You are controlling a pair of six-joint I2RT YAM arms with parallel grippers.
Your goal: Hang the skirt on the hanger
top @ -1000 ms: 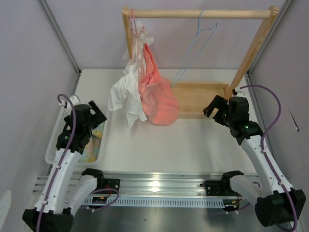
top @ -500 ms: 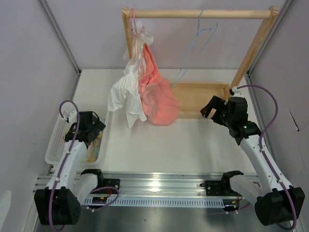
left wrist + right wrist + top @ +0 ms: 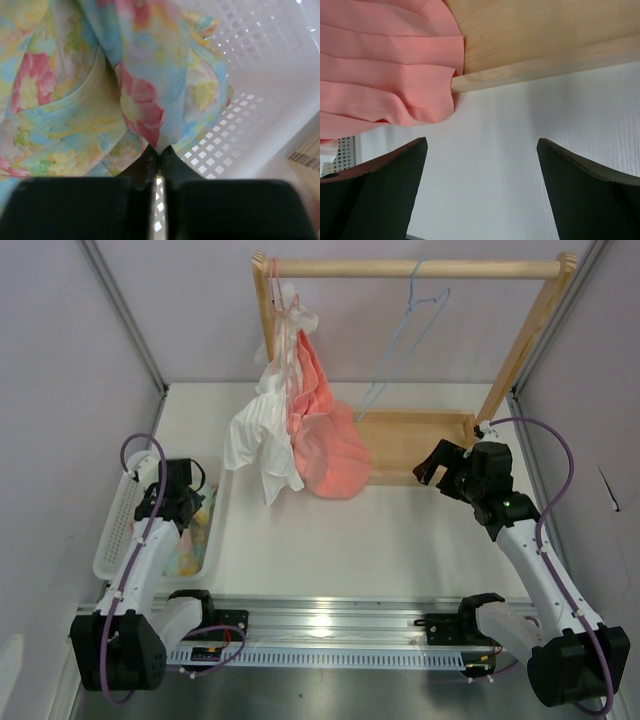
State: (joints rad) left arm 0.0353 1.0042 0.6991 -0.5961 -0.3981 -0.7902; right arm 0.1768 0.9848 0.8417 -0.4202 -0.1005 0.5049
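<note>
The skirt (image 3: 192, 542), pale yellow and light blue with pink flowers, lies crumpled in a white basket (image 3: 113, 532) at the left edge of the table. My left gripper (image 3: 178, 512) reaches down into the basket. In the left wrist view the skirt (image 3: 125, 90) fills the left and upper middle of the frame, and the left gripper (image 3: 159, 151) is shut on a fold of it. The light-blue wire hanger (image 3: 405, 340) hangs bare from the wooden rod at the back. My right gripper (image 3: 432, 462) hovers open by the rack's base, and the right gripper (image 3: 482, 142) holds nothing over the white table.
A wooden rack (image 3: 420, 268) stands at the back with a box-like base (image 3: 420, 435). A salmon-pink garment (image 3: 325, 440) and a white garment (image 3: 255, 440) hang at its left end on a pink hanger (image 3: 275, 300). The salmon cloth (image 3: 385, 60) drapes over the base's edge (image 3: 545, 30).
My left arm has dropped into the basket and its gripper has gone from open to shut on the skirt. The right gripper has shifted slightly left and stays open.
</note>
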